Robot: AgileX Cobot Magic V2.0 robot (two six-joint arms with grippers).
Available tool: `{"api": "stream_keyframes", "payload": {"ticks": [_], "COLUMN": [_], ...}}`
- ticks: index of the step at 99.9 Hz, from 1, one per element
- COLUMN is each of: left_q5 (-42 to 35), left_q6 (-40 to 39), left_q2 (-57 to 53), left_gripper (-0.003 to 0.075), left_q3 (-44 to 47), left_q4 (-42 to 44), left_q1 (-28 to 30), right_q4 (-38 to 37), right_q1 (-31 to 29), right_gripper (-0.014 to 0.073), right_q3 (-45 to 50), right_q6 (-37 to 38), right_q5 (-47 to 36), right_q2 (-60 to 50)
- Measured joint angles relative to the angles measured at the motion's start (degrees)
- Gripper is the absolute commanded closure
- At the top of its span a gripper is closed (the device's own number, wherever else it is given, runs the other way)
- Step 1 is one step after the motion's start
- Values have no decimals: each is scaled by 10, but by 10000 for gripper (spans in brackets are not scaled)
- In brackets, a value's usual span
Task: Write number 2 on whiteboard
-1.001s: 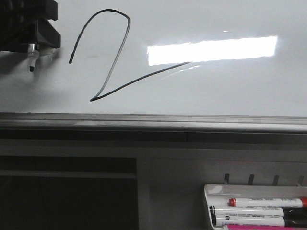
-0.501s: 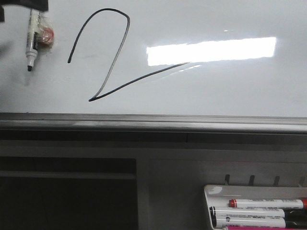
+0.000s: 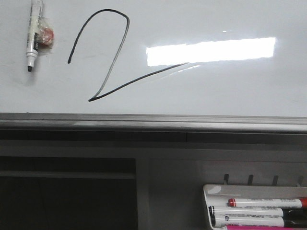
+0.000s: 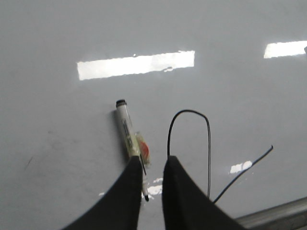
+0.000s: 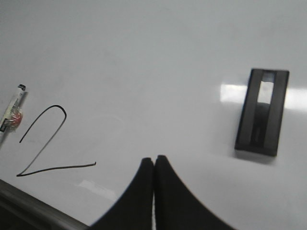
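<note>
The number 2 point(image 3: 108, 55) stands drawn on the whiteboard point(image 3: 230, 91), a marker point(image 3: 32, 36) lying just beside its arch. The left gripper point(image 4: 152, 167) is slightly parted and empty above the marker; the right gripper point(image 5: 154, 165) is pressed closed on nothing, near a black eraser point(image 5: 262, 112).

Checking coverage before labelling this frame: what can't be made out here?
- Number 2: tail end lost in the whiteboard glare, front view.
- Marker: top cut off by the frame edge, front view; label print too small to read.
- Tray pens: cut off by the frame's right and bottom edges, front view.
- Left gripper: its fingers hide the marker tip, left wrist view.
- Eraser: blurred, right wrist view.
</note>
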Motion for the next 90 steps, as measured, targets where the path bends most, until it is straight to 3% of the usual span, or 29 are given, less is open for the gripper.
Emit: {"api": "stream_keyframes", "payload": {"ticks": [21, 90], "left_q5": [12, 16], "left_q6": [0, 0], "left_q2": [-78, -84], "left_gripper": [741, 741], "left_q3": [58, 64], "left_q4": [17, 18], "left_q1": [10, 10], "right_q4": [1, 3], "right_q1": [-1, -1], "right_gripper": [662, 664], "right_q3": [72, 78], "right_q6": [2, 4], "right_q5": [32, 30], "right_q2": [-30, -24]}}
